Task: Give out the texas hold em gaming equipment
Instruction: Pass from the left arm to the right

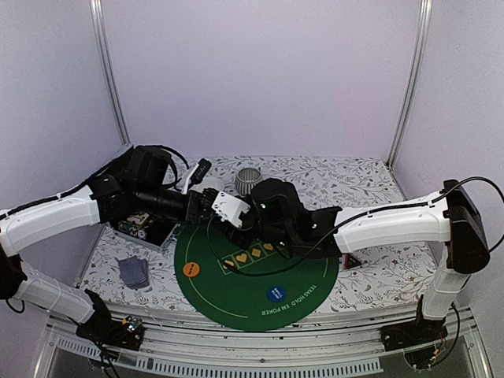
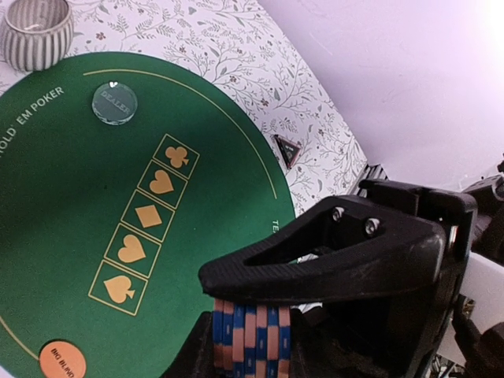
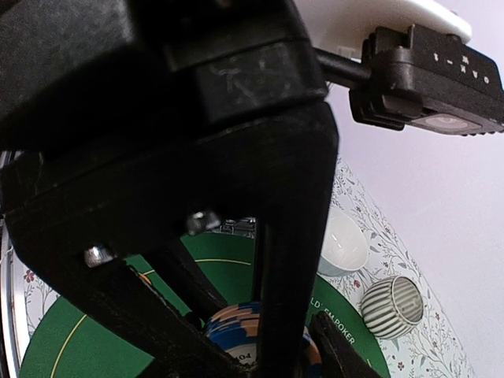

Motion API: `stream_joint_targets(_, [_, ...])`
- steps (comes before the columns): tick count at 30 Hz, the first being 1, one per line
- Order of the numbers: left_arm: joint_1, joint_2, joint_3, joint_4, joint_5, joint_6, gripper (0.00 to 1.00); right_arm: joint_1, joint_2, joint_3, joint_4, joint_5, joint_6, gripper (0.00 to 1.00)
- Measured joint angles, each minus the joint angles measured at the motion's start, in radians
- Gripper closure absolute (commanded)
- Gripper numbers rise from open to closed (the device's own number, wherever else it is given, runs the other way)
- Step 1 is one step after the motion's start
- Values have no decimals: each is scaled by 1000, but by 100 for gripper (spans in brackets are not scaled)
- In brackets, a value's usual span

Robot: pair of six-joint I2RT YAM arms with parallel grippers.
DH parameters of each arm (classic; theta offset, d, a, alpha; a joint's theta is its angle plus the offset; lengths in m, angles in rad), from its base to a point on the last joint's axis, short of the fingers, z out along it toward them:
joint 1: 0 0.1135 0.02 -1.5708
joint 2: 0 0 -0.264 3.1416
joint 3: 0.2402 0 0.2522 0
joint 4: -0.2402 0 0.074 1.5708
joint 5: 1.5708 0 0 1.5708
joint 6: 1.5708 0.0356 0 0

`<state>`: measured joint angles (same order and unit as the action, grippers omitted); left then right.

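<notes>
Nearest the arm bases, we saw a round green felt mat (image 1: 236, 307) on a white tablecloth printed with grey leaves (image 1: 378, 276). On the mat's near part lay a round blue button disc (image 1: 274, 294), and toward its near left edge a round orange button disc (image 1: 190, 268). Just off the mat's left edge, on the cloth, sat a small pile of grey-blue-backed playing cards (image 1: 132, 272).

Over the mat's far left part, the two arms met. The left gripper (image 2: 228, 323) was closed on a short stack of blue-and-orange striped poker chips (image 2: 264, 339), held above the mat with one black finger pressed along the stack's top. The right gripper (image 1: 250, 227) hung close against it at the same stack. Its jaws stood a little under half open, with the chips held between them.

A row of five gold suit symbols (image 2: 150, 216) was printed across the mat's centre. Off the mat's right edge lay a small red-black triangle (image 2: 287, 148). On the mat's far part rested a pale green translucent disc (image 2: 115, 103). Beyond the mat's far edge stood a plain white bowl (image 3: 342, 240) and, beside it, a striped grey bowl (image 1: 250, 180).
</notes>
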<state>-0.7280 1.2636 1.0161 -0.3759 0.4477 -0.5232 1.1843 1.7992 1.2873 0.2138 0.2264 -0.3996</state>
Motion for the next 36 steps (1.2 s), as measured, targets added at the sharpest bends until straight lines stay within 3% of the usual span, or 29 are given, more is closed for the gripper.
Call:
stream_joint_targets(20, [-14,209,-240,364,150,-151,77,-1,31,-157,-79,-61,211,98])
stream_joint_targets(36, [-18,364,-273,437,187,-111,66,-14,101,-189,-153,-125,285,98])
